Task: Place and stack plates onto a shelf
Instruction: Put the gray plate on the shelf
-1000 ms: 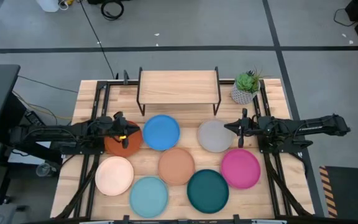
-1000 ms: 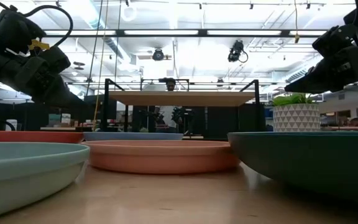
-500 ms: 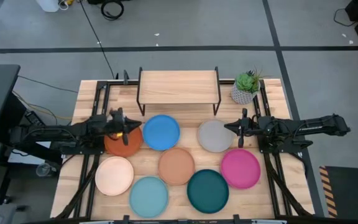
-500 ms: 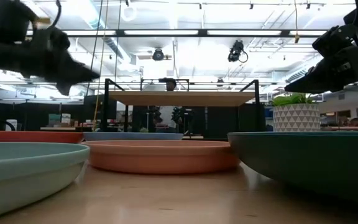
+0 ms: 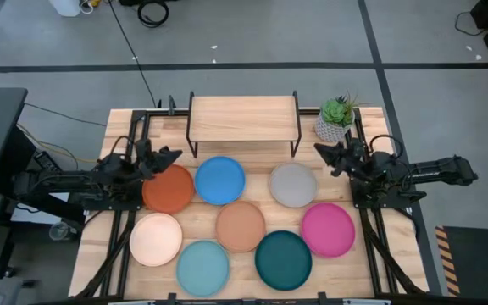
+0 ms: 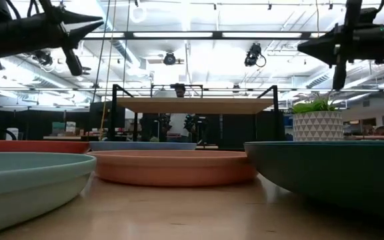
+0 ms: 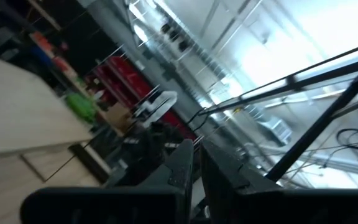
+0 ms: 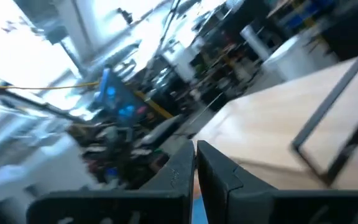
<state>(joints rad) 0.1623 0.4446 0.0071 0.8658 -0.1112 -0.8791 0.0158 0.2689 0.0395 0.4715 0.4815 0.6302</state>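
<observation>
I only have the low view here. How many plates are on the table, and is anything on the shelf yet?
Observer: Eight plates, all flat on the table, none stacked. The shelf top is bare.
Operator: Where is the left gripper?
Observer: The left gripper is above the far edge of the orange-red plate, fingers together.
Operator: And the right one?
Observer: The right gripper is between the grey-white plate and the potted plant, holding nothing.
</observation>
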